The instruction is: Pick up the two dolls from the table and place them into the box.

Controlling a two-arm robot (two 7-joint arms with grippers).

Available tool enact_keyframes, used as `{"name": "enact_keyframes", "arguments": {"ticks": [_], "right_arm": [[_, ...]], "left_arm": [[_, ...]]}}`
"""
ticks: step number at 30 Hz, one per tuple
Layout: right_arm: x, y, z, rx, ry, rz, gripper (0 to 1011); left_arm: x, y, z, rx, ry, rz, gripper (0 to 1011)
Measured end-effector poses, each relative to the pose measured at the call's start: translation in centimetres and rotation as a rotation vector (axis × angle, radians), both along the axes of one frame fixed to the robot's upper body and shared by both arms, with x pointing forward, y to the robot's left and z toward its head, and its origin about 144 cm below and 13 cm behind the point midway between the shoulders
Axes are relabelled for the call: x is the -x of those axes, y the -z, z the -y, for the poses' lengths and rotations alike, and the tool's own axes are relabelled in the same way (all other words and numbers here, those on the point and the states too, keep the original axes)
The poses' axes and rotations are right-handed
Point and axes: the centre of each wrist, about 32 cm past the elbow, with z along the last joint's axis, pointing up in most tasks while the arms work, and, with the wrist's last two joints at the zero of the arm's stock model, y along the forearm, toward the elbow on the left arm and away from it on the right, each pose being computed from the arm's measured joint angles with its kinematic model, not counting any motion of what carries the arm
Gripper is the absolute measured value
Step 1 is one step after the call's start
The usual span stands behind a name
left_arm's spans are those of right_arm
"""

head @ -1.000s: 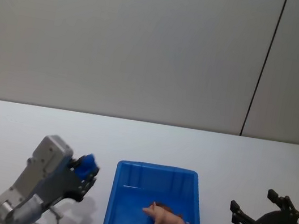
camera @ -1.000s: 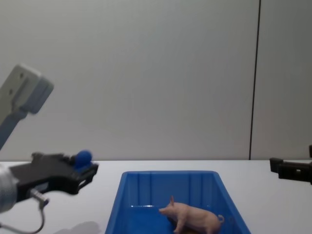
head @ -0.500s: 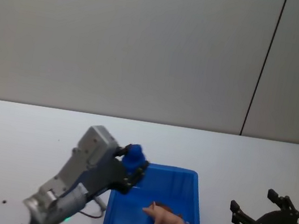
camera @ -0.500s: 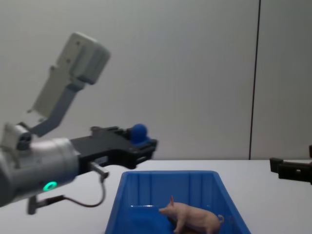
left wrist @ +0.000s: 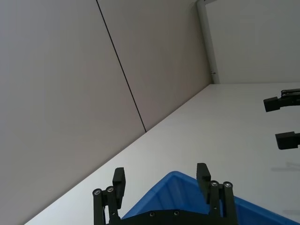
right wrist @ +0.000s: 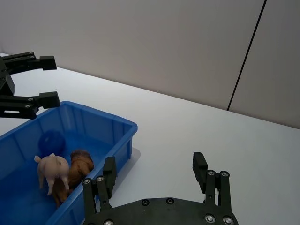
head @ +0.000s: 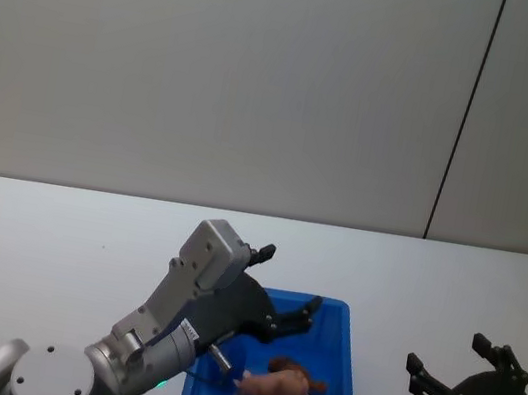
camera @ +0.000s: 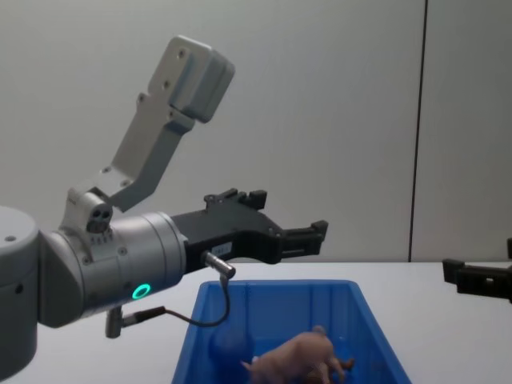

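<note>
A plain grey wall with one dark seam stands behind the white tabletop (head: 55, 234), the biggest thing before me. On it sits the box (right wrist: 123, 127), blue and ribbed inside, just ahead of my body. My left arm reaches over the box's near-left corner, and my left claw (head: 287, 293) hangs above the far half of the box with its fingers spread wide and nothing between them. My right claw (head: 462, 378) is parked low to the right of the box, well apart from it, also wide open and empty.

Down inside the box the pink pig (right wrist: 50, 168) and the brown animal (right wrist: 78, 164) lie pressed together near the middle; the pig looks tipped rather than standing square, though I can't be sure from the head view. Beside them, toward the left wall, sits a small blue ball (right wrist: 50, 140), smallest of the lot.

By my reckoning the job is done: both dolls are in the box and none lies on the tabletop, so all that is left is to draw my left arm back clear
</note>
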Motion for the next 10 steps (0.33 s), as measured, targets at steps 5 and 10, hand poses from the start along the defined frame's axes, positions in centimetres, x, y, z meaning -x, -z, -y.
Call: {"name": "enact_keyframes", "arguments": {"ticks": [5,10], "right_arm": [[0.0,0.0,0.0,0.0,0.0,0.0,1001],[0.0,0.0,0.0,0.0,0.0,0.0,1001]], "left_arm": [[-0.22,-0.17,0.07,0.014,0.019,0.012,1001],[-0.37,-0.3,0.08,0.022,0.03,0.02,1001]]}}
